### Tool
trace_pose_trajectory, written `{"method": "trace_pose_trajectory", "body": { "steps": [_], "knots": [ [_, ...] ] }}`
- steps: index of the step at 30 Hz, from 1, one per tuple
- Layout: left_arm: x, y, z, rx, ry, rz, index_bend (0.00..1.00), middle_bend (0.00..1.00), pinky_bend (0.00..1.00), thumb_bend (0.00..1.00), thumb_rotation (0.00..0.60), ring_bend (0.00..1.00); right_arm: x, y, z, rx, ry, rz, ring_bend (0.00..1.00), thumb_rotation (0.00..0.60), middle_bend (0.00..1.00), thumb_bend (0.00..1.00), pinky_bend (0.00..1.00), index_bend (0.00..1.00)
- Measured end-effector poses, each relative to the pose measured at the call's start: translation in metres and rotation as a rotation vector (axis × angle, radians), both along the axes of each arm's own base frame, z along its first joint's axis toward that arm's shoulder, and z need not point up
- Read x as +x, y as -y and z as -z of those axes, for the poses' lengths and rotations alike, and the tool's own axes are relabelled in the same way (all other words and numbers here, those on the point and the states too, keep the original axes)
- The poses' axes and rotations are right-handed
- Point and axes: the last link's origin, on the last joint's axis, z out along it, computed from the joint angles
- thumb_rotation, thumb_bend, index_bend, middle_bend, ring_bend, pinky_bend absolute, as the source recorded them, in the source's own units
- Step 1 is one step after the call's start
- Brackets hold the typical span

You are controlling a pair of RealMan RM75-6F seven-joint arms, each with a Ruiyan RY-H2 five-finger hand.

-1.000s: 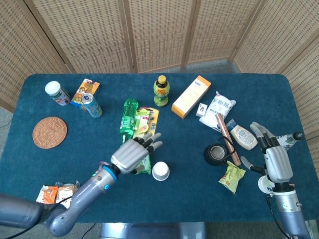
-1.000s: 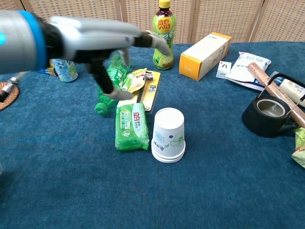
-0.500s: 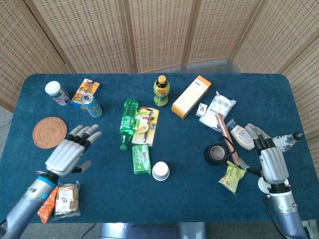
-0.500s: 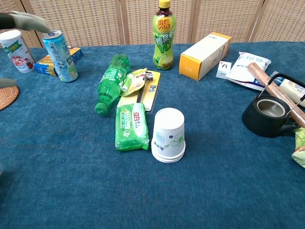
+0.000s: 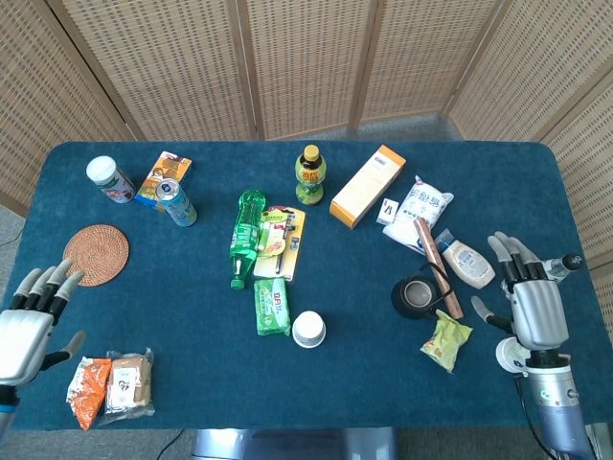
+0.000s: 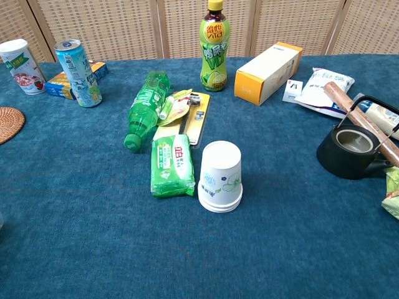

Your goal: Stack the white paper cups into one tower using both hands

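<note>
White paper cups (image 5: 308, 329) (image 6: 220, 176) stand upside down, nested into one short stack, near the table's front middle. My left hand (image 5: 27, 321) hovers at the table's front left edge, fingers spread, holding nothing. Over at the front right edge, my right hand (image 5: 530, 301) is also spread and empty. Both hands are far from the cups and neither appears in the chest view.
A green wipes pack (image 6: 171, 165) lies just left of the cups, with a green bottle (image 6: 143, 116) and a carded tool (image 6: 191, 118) behind. A black teapot (image 6: 352, 149), snack packets (image 5: 112, 379), a woven coaster (image 5: 95, 254), cans, a drink bottle (image 6: 214, 45) and an orange box (image 6: 267, 63) surround them.
My left hand has drawn back from beside the cups to the front left edge of the table. The right hand has barely shifted. The cups stay put.
</note>
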Motion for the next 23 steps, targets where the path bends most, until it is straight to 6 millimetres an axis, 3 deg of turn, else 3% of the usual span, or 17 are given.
{"method": "trace_pose_trajectory", "body": {
  "steps": [6,9,14,23],
  "knots": [
    [-0.018,0.010,0.008,0.037,0.017,-0.007,0.00,0.00,0.00,0.36,0.600,0.00,-0.002,-0.002,0.005,0.015,-0.097,0.084,0.00,0.600,0.00,0.21,0.08,0.03],
    [-0.025,0.013,0.013,0.044,0.026,-0.042,0.00,0.00,0.00,0.36,0.600,0.00,-0.002,-0.004,0.010,0.068,-0.127,0.102,0.00,0.600,0.00,0.12,0.01,0.01],
    [-0.029,0.011,0.015,0.023,0.019,-0.090,0.00,0.00,0.00,0.36,0.600,0.00,0.000,-0.007,0.015,0.152,-0.166,0.132,0.00,0.600,0.00,0.02,0.00,0.00],
    [-0.028,0.007,0.015,0.003,0.019,-0.091,0.00,0.00,0.00,0.36,0.600,0.00,0.000,-0.009,0.018,0.194,-0.212,0.160,0.00,0.600,0.00,0.00,0.00,0.00]
  ]
}}
